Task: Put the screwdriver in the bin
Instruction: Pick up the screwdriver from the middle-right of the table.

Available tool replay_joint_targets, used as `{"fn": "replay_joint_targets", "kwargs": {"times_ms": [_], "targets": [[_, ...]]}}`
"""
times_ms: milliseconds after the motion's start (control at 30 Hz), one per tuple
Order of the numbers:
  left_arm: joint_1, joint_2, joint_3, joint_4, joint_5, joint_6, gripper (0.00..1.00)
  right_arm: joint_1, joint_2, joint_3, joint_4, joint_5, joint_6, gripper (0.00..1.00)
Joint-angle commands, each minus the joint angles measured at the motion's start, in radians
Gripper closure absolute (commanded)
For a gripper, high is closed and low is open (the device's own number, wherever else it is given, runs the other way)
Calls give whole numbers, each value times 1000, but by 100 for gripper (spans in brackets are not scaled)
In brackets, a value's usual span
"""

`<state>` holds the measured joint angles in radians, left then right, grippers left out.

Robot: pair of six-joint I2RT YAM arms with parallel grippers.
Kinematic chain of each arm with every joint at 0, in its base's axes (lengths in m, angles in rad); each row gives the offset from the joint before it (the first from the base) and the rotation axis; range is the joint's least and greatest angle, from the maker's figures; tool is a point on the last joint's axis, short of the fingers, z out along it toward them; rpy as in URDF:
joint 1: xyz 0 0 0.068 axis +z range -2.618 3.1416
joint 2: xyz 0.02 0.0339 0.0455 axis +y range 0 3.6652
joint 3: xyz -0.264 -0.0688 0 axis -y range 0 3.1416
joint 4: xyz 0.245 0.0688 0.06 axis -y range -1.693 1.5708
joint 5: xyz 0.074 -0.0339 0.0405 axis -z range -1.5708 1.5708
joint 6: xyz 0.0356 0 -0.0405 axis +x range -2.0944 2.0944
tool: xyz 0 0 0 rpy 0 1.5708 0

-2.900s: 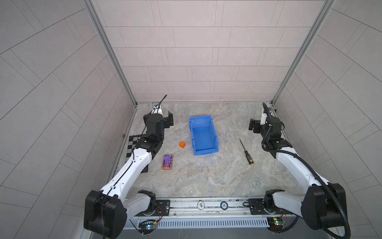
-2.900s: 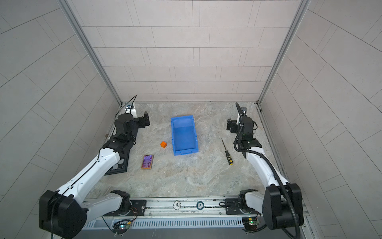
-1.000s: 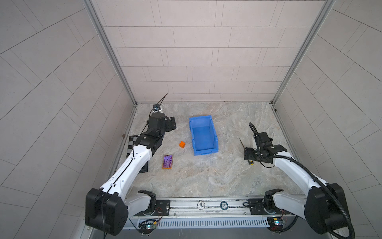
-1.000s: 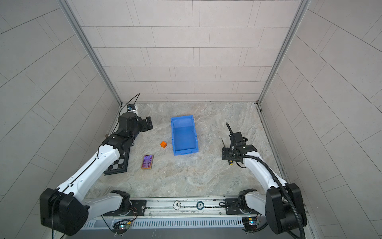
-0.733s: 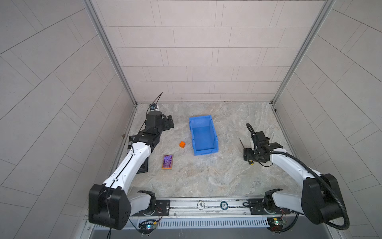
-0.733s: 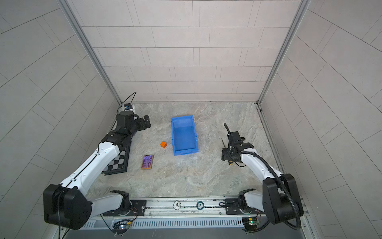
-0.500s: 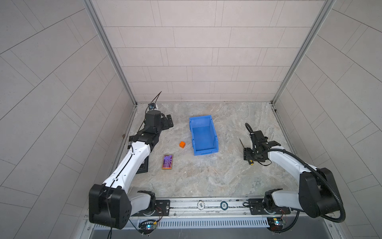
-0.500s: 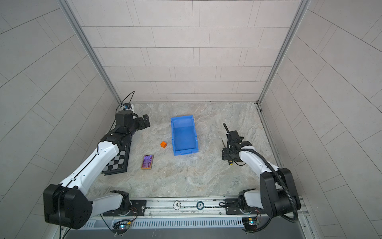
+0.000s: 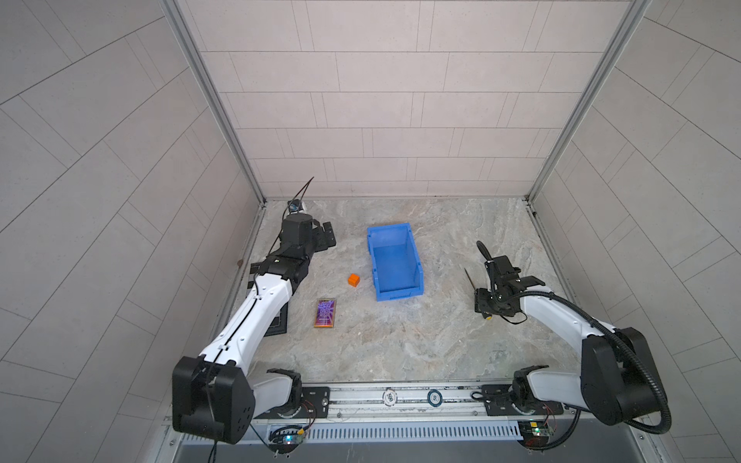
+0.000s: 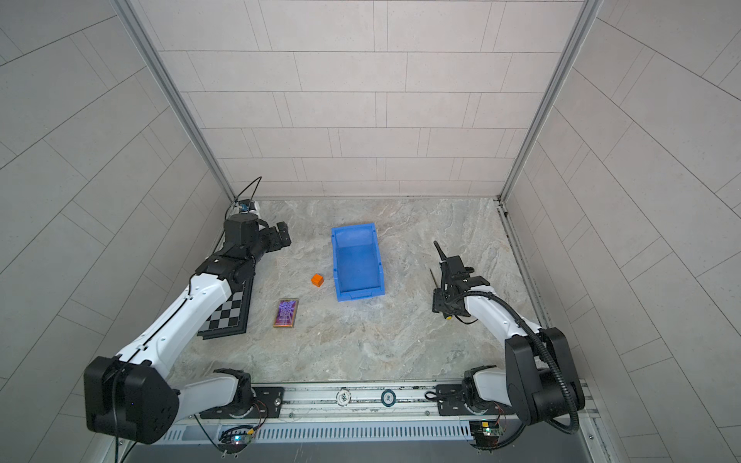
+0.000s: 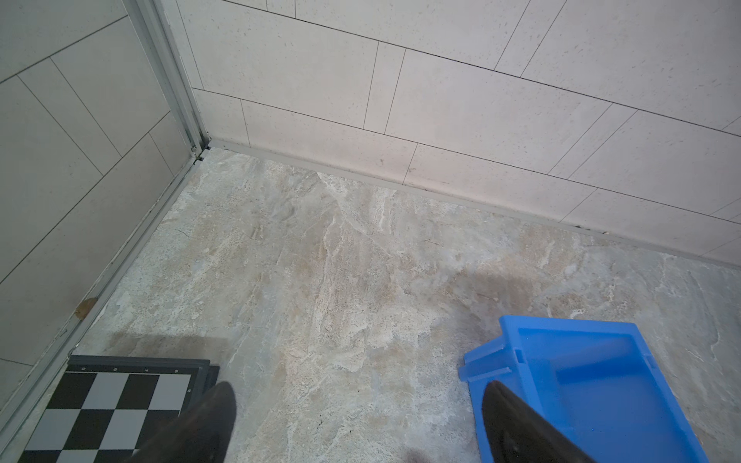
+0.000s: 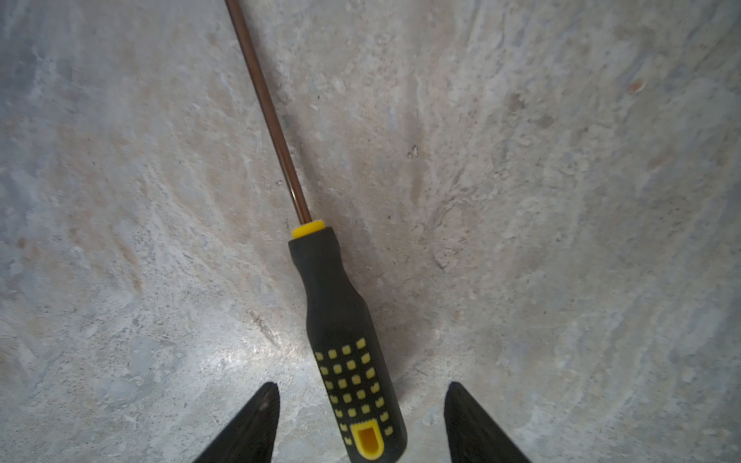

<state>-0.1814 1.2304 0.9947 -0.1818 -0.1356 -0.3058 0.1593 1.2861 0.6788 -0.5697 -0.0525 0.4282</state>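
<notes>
The screwdriver (image 12: 341,320) lies flat on the marble floor, black handle with yellow dots and a thin dark shaft (image 9: 469,277). My right gripper (image 12: 361,392) points down over the handle's end. It is open, one fingertip (image 12: 266,397) on each side of the handle, with a gap on both sides. In both top views that gripper (image 9: 486,306) (image 10: 444,306) covers most of the handle. The blue bin (image 9: 397,268) (image 10: 357,264) stands empty to the left of it. My left gripper (image 9: 326,236) (image 11: 359,391) is open and holds nothing, left of the bin (image 11: 601,373).
A small orange cube (image 9: 353,280) sits just left of the bin. A purple card (image 9: 325,314) lies nearer the front. A checkerboard (image 10: 226,312) (image 11: 108,401) lies along the left wall under the left arm. Tiled walls close three sides.
The right arm swung down from the back right onto the screwdriver's handle, and its jaws narrowed around it. The left arm shifted slightly at the back left.
</notes>
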Motion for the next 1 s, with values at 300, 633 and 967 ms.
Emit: {"fn": "replay_joint_targets", "kwargs": {"times_ms": [300, 633, 967], "targets": [[2, -34, 15, -6, -27, 16, 0, 6, 39, -19, 58, -7, 49, 40], [2, -33, 15, -10, -41, 22, 0, 6, 66, -37, 97, -3, 76, 51], [2, -41, 12, -14, -53, 26, 0, 14, 79, -53, 125, 0, 94, 60]]}}
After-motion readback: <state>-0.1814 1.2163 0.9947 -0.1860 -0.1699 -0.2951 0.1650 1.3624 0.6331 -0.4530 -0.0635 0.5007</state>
